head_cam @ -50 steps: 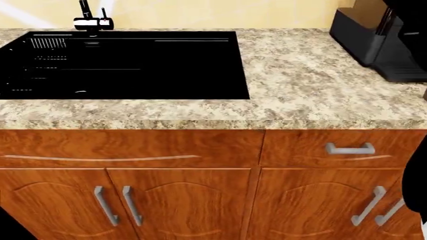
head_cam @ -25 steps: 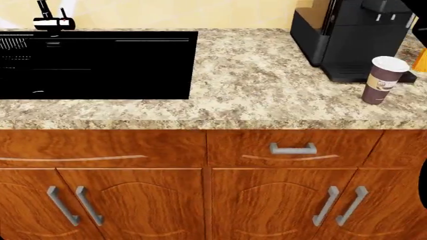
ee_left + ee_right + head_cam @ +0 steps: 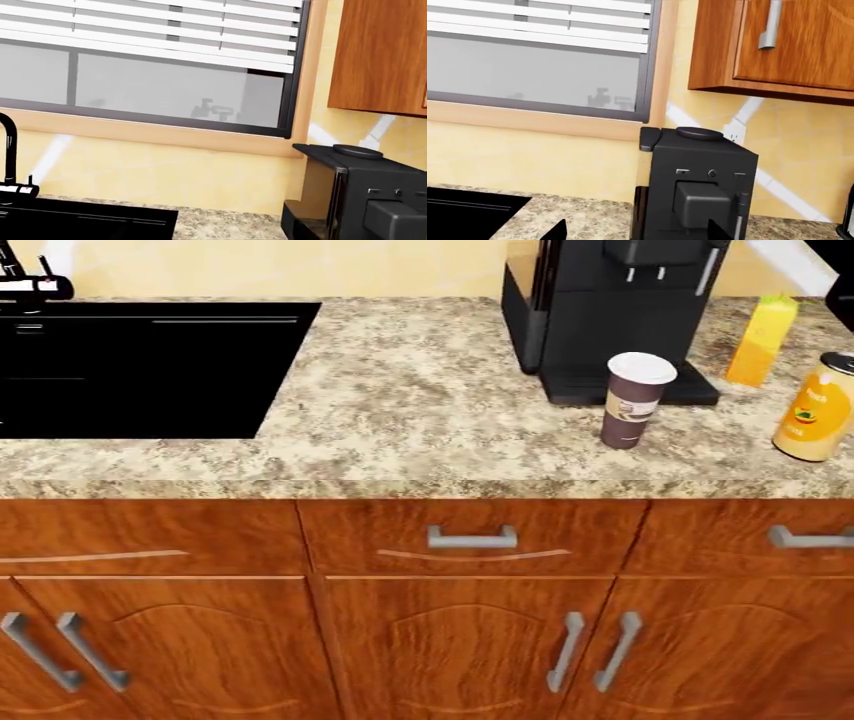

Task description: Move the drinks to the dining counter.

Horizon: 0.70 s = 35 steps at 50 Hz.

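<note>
**Inspector:** Three drinks stand on the granite desk (image 3: 441, 410), all at its right part in the head view. Item one, the dark brown paper cup (image 3: 633, 400) with a white lid, stands upright just in front of the black coffee machine (image 3: 607, 310), near the front edge of its base.

**Clerk:** And the other two?

**Inspector:** Item two, the yellow-orange juice carton (image 3: 763, 340), stands upright to the right of the machine, farther back toward the wall. Item three, the tall orange-yellow can (image 3: 815, 407), stands upright at the view's right edge, nearer the front than the carton and well apart from the cup. None of the three touches another.

**Clerk:** Is the dining counter in sight?

**Inspector:** No view shows it. The desk here carries a black sink (image 3: 140, 365) at the left, with a faucet (image 3: 27, 280) partly cut off at the corner. Below are reddish wood drawers and cupboard doors with silver handles (image 3: 471, 538).

**Clerk:** State of the claws?

**Inspector:** Neither claw appears in the head view. The left wrist view shows the window blinds (image 3: 153, 30), the wall, the sink corner and the machine; no fingers are visible, so I cannot tell how the left claw stands. The right wrist view shows two dark tips at its lower edge, before the machine; whether the right claw is parted or closed I cannot tell.
</note>
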Motion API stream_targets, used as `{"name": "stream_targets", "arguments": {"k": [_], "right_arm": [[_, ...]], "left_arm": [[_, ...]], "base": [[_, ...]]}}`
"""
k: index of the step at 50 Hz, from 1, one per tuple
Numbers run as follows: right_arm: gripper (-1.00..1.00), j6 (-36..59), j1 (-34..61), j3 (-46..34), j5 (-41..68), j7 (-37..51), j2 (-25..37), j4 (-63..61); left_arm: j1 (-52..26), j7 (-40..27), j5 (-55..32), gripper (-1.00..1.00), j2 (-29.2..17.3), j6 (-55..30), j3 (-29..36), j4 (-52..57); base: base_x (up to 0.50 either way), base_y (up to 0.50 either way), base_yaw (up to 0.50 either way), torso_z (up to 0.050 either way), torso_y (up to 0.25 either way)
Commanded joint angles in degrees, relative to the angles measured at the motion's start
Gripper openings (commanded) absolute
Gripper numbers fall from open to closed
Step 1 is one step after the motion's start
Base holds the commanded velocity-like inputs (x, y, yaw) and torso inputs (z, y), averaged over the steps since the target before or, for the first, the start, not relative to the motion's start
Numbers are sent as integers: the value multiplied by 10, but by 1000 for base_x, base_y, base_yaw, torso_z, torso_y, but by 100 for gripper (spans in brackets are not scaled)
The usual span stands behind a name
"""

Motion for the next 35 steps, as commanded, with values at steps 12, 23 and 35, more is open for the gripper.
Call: {"name": "stream_targets", "arguments": {"k": [12, 23, 35], "right_arm": [[100, -18, -2, -15, 6, -3, 9, 0], [100, -26, -2, -22, 7, -6, 12, 0], [100, -34, -3, -26, 9, -6, 16, 0]], "left_arm": [[-3, 3, -3, 100, -2, 7, 5, 1], [-4, 4, -4, 100, -3, 9, 8, 2], [-6, 5, -6, 100, -5, 12, 11, 2]], "base": [[0, -500, 0, 0, 0], [0, -500, 0, 0, 0], [0, -500, 0, 0, 0]]}}
